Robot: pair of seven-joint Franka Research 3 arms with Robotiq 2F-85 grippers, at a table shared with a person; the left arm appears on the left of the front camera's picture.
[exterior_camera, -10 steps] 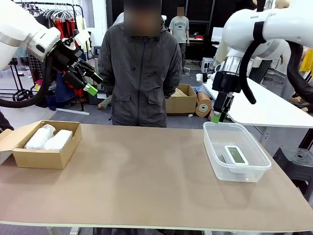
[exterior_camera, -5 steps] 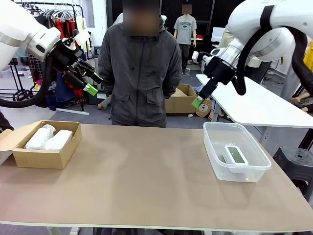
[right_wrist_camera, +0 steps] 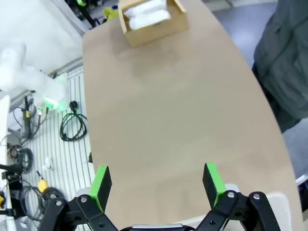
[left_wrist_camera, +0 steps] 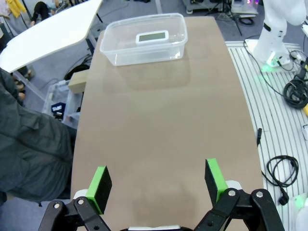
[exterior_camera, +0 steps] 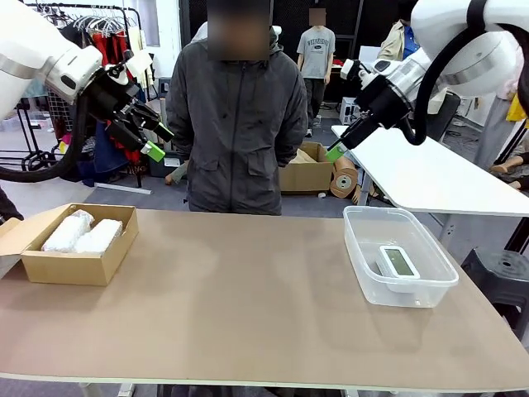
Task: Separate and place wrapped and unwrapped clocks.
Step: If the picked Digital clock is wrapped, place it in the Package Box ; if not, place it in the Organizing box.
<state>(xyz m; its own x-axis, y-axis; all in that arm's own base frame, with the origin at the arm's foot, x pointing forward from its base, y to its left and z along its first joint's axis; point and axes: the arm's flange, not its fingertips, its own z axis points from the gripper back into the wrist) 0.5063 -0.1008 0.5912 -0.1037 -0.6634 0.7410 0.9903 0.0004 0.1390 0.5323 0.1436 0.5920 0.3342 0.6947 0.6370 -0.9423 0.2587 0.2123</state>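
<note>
Three clocks are lying on the brown table [exterior_camera: 248,289]. Two wrapped clocks [exterior_camera: 82,234], lumpy bundles in translucent white wrap, are resting side by side and touching inside an open cardboard box [exterior_camera: 74,265] at the table's left end; from the right wrist camera the same box [right_wrist_camera: 153,23] is showing both bundles [right_wrist_camera: 146,13] at the far end of the tabletop. One unwrapped clock [exterior_camera: 398,263], white with a grey-green screen facing up, is lying alone in a clear plastic tub [exterior_camera: 364,240] at the table's right end; the left wrist camera is showing that tub [left_wrist_camera: 120,53] with the clock [left_wrist_camera: 152,37] against its far wall. Box and tub are sitting well apart, with bare tabletop between them.

The left gripper [exterior_camera: 151,151] is hanging above and behind the box, clear of the table, its two green pads spread wide with nothing between them [left_wrist_camera: 159,185]. The right gripper [exterior_camera: 333,153] is hanging high above the table's far edge, beyond the tub, its fingers likewise spread and empty [right_wrist_camera: 156,185].

One person in a dark grey jacket [exterior_camera: 237,124] is standing at the far side, between the two grippers, arms down. Behind the person a second cardboard box [exterior_camera: 307,169] is sitting on the floor, and a white table [exterior_camera: 430,178] is standing to the right.
</note>
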